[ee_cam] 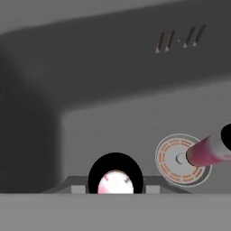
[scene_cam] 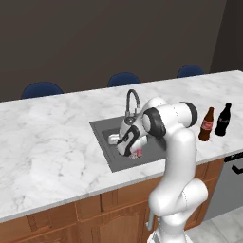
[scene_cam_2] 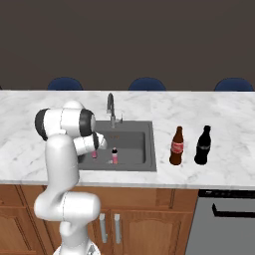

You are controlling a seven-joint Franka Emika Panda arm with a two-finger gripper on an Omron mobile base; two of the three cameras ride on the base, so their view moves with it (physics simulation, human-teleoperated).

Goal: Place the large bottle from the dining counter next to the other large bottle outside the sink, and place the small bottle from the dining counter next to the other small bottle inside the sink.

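- Gripper (scene_cam_2: 94, 153) low inside the sink (scene_cam_2: 144, 164), fingers clamped on the small bottle (ee_cam: 116, 181), seen cap-on.
- Other small bottle (scene_cam_2: 115, 156) upright near, by the drain (ee_cam: 180, 160).
- Best lowered upright to the basin floor before parting fingers; risk of toppling the neighbour.

You see a smooth white-grey marbled dining counter (scene_cam: 47, 137) on brown wood. The sink (scene_cam_2: 137, 149) looks matt dark grey, its tap (scene_cam: 133, 100) shiny metal.
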